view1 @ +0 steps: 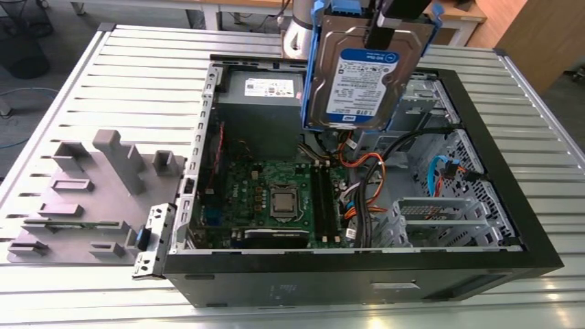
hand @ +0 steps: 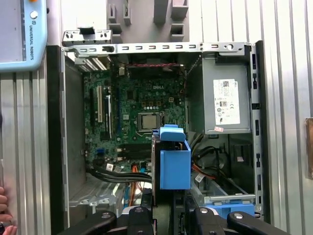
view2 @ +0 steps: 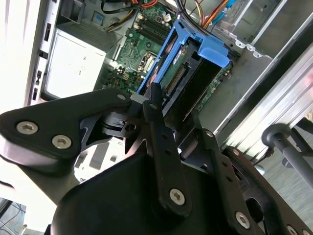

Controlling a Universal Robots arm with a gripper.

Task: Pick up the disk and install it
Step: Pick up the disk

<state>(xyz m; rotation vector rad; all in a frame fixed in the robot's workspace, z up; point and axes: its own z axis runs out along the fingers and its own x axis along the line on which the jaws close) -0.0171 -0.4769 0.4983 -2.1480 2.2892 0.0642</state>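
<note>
The disk [view1: 366,82] is a silver-grey hard drive with a white-and-blue label and a blue plastic bracket. It hangs upright above the back right of the open computer case [view1: 366,264]. My gripper [view1: 395,24] is shut on its top edge. In the second wrist view the black fingers [view2: 159,115] clamp the disk [view2: 188,81], which points down toward the motherboard. In the first wrist view the disk's blue bracket [hand: 174,164] juts out from my gripper [hand: 168,215] over the case interior. The disk is clear of the case and touches nothing in it.
Inside the case lie the green motherboard [view1: 274,199], a grey power supply [view1: 260,89] with a white sticker, loose cables and a metal drive cage [view1: 439,219]. A grey moulded fixture [view1: 92,199] sits on the slatted table at the exterior view's left. A hand [hand: 4,215] shows beside the case.
</note>
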